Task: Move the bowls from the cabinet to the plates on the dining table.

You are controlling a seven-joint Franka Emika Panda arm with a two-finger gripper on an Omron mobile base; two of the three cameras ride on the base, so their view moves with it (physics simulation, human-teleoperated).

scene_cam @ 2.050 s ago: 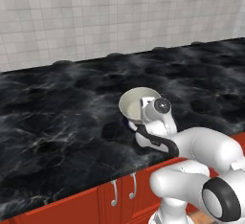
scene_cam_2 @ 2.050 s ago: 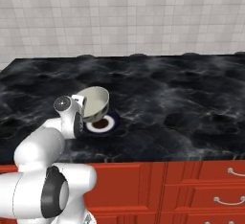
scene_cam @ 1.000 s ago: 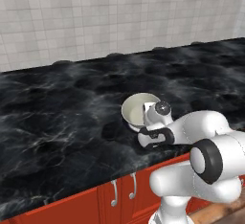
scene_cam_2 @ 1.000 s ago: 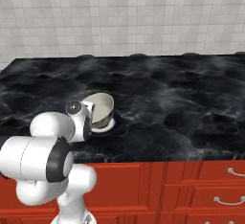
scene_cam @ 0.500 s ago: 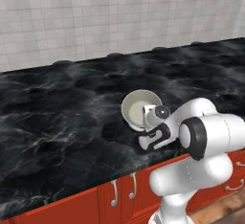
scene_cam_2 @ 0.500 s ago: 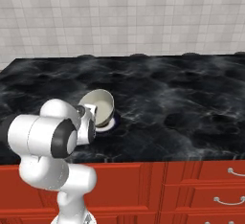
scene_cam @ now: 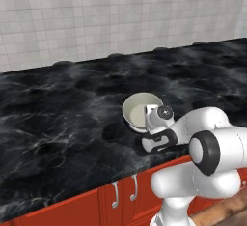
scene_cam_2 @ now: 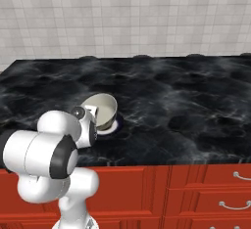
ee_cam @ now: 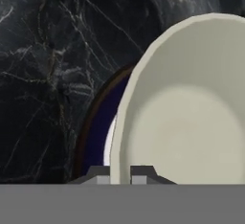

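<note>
Cream-beige bowl (ee_cam: pixel 191 108) sits tilted over a plate (scene_cam_2: pixel 112 125) on the black marble table (scene_cam: pixel 58 119), near its front edge. The gripper (ee_cam: pixel 120 173) is clenched on the bowl's rim, one fingertip (ee_cam: pixel 142 171) inside, one outside.

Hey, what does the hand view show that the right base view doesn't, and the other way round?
Hand view alone: the end effector with one fingertip on each side of the cream bowl's rim, shut on it, and a close look at the plate's blue band beside the bowl.

Right base view alone: the white tiled wall, the red drawer fronts with silver handles, and the robot arm.

Both: the cream bowl over the plate on the black marble dining table.
</note>
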